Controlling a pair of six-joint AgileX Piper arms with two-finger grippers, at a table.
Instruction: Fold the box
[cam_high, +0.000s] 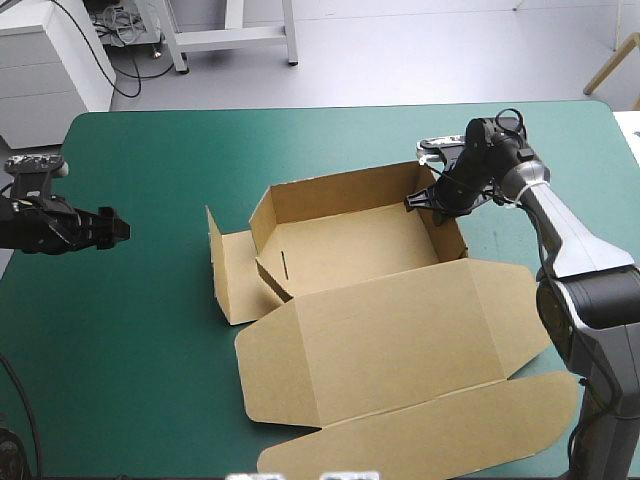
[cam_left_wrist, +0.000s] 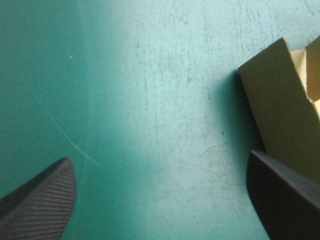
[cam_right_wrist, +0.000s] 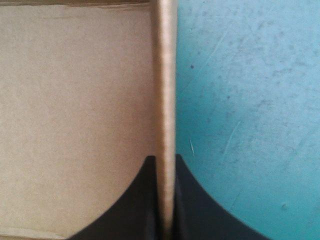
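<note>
Box (cam_high: 360, 250): cut sheet of brown corrugated board, matte, with sharp creases. It is an open tray with its far wall and right wall raised. The lid (cam_high: 400, 330) lies flat on the desk (cam_high: 150, 350) at the near side. An end flap (cam_high: 232, 275) lies folded out at the tray's left.

Right hand (cam_high: 428, 198): clamped on the tray's right wall near the far corner, one black finger (cam_right_wrist: 200, 210) outside over the cover, the other inside over the tray floor. The wall's raw edge runs straight ahead between them.

Left hand (cam_high: 112, 228): fingers apart. One ribbed finger (cam_left_wrist: 40, 205) hangs over scuffed teal-green cover, and a corner of the board shows just beyond the other.

Open room: a wide bare stretch of desk lies between the left hand and the box. There is also bare cover beside the right hand's outer finger.
</note>
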